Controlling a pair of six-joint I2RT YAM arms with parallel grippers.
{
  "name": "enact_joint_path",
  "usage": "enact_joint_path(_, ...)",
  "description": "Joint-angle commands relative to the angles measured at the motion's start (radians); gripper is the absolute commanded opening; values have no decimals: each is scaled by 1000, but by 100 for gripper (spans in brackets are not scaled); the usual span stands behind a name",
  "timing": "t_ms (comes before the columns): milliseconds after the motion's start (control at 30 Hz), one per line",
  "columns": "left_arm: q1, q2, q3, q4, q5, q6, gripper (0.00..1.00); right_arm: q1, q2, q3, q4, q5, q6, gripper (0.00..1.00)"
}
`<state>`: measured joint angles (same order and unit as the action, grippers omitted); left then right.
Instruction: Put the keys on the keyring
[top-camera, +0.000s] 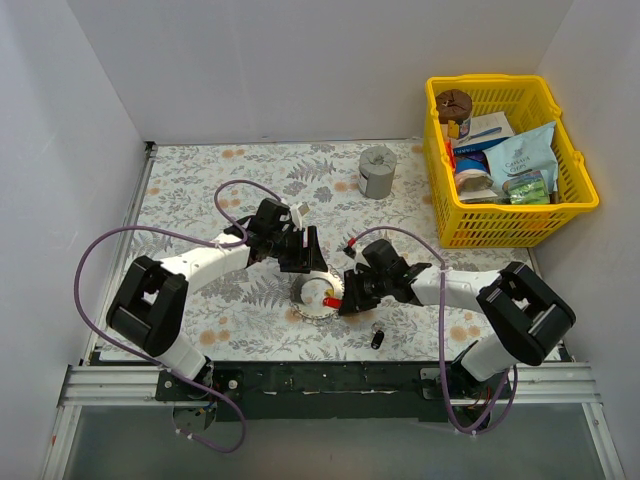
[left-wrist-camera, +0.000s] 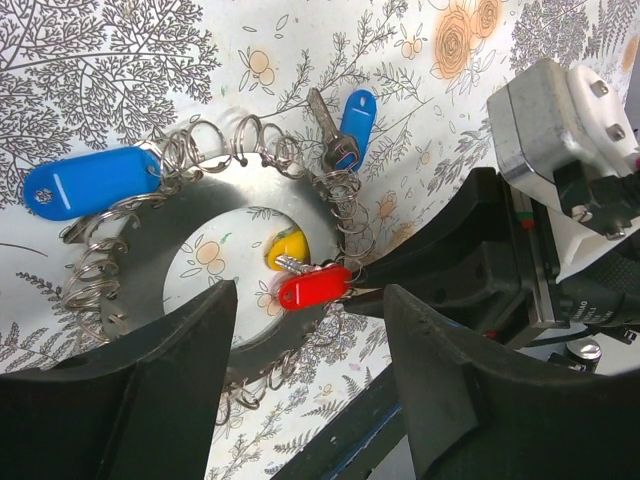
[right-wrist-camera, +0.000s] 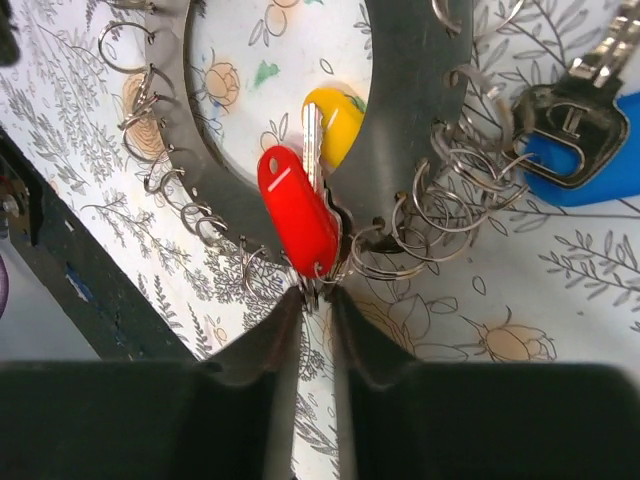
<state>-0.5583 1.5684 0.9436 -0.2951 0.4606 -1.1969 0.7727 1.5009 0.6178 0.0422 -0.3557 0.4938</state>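
Silver metal is seen in the middle of the flowered table (top-camera: 200, 180) in the top view: the keyring (top-camera: 318, 297) lies flat there, between the two arms. The left gripper (top-camera: 305, 258) is held just behind it, and the right gripper (top-camera: 345, 290) is placed at its right edge. A grey cup (top-camera: 377, 172) stands farther back, a yellow basket (top-camera: 445, 225) with packets in it is set at the far right, and a small black cylinder (top-camera: 377, 338) lies near the front edge, apart from the ring.

In the left wrist view the left fingers (left-wrist-camera: 150, 400) are spread wide apart and nothing is held between them. The keyring is seen beyond them, flat on the table. Its rim is lined with many small wire loops. A blue tag (left-wrist-camera: 90, 182) is attached at one side, and a blue key (left-wrist-camera: 358, 112) beside a dark-headed metal key at another. A red key (left-wrist-camera: 313, 287) lies across the rim, and a yellow piece (left-wrist-camera: 288, 245) is seen in the hole of the ring. The tips of the right gripper are met by the end of the red key.

In the right wrist view the right fingers (right-wrist-camera: 250, 350) are brought almost together, and the small loop at the end of the red key lies between them, not yet clamped.
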Motion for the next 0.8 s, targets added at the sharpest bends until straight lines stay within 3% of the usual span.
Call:
enact_joint_path(0, 5, -59, -8, 1, 10, 7, 60, 0, 21, 13, 52, 0, 19, 17)
enact_joint_path(133, 6, -67, -19, 1, 9, 7, 61, 0, 7, 49, -10, 63, -24, 13)
enact_joint_path(233, 6, -64, -25, 4, 10, 8, 60, -1, -16, 56, -30, 90, -38, 16)
enact_joint_path(300, 6, -64, -28, 2, 12, 8, 61, -3, -36, 51, -39, 110, -38, 32)
enact_joint_path(433, 5, -62, -32, 10, 12, 8, 61, -1, -82, 8, -19, 118, -17, 53)
enact_joint_path(567, 6, -57, -34, 13, 15, 11, 61, -3, -126, -27, 13, 115, 11, 56)
enact_joint_path(767, 5, -53, -35, 19, 19, 14, 61, -13, -127, -84, 105, 57, 66, 52)
